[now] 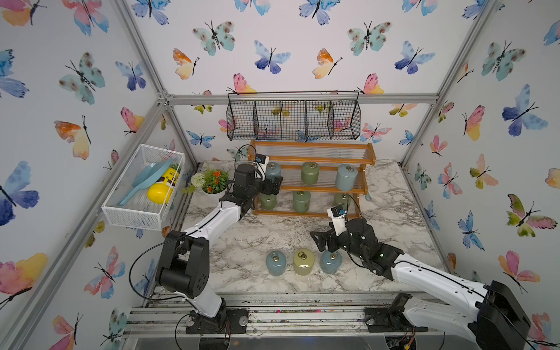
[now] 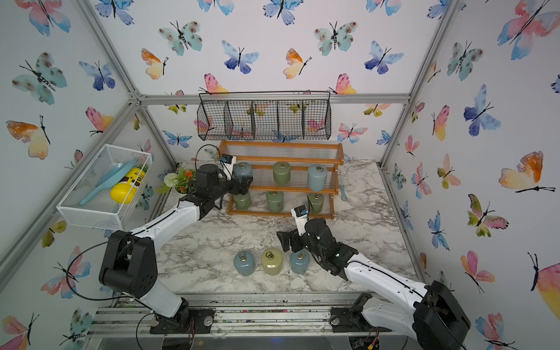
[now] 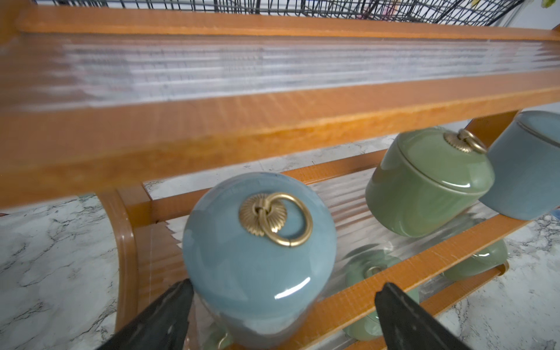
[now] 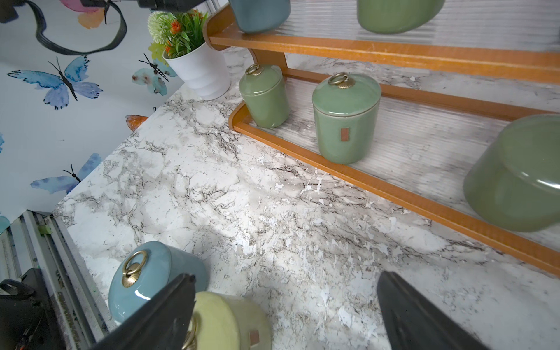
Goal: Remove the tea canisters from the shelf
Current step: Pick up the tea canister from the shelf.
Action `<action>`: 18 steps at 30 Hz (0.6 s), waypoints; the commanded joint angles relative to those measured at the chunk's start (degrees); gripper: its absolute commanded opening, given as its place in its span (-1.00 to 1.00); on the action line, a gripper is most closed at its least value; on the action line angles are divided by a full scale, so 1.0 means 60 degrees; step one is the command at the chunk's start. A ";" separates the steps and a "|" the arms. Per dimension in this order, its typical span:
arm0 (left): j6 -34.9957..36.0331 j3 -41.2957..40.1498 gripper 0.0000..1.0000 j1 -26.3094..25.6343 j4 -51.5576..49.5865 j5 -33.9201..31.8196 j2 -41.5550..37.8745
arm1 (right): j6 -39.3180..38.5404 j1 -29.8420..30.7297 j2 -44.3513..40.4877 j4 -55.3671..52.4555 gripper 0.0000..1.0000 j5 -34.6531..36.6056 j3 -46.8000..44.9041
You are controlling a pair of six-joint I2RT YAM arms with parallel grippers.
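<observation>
at the 9 o'clock end of the shelf, on its middle tier, the left tool stands wide open with one finger on each side of a blue canister. it grips nothing yet, and whether either finger touches the glaze i cannot tell. the right tool is also wide open and empty. it hovers over the counter towards 6 o'clock, just beside the three canisters that stand off the shelf there. six more sit on the shelf: three on the middle tier and three green canisters on the bottom one. the top tier is bare.

the glaze looks slick and the shoulder is rounded, so a squeeze placed high could slide off, or catch only the lid. the top tier juts out just above this canister, so a straight lift would likely knock it. the front rail below could trip the base as it comes out towards 6 o'clock. the green neighbour at 3 o'clock stands clear.

the flower pot sits close to the left arm at 9 o'clock, and a wide swing could brush it. the black wire basket hangs above the shelf at 12 o'clock and limits height.
</observation>
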 commanded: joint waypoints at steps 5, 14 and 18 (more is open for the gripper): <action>0.0119 0.0591 0.97 0.0033 0.0343 0.0166 0.0637 | 0.0129 0.0043 -0.0191 -0.0014 0.99 0.0124 -0.0152; 0.0223 0.0896 0.97 0.0036 0.0610 0.0191 0.1249 | 0.0187 0.0045 -0.0204 -0.0018 0.99 0.0140 -0.0208; 0.0260 0.0998 0.97 0.0040 0.0809 0.0132 0.1456 | 0.0209 0.0043 -0.0208 -0.0029 0.99 0.0151 -0.0236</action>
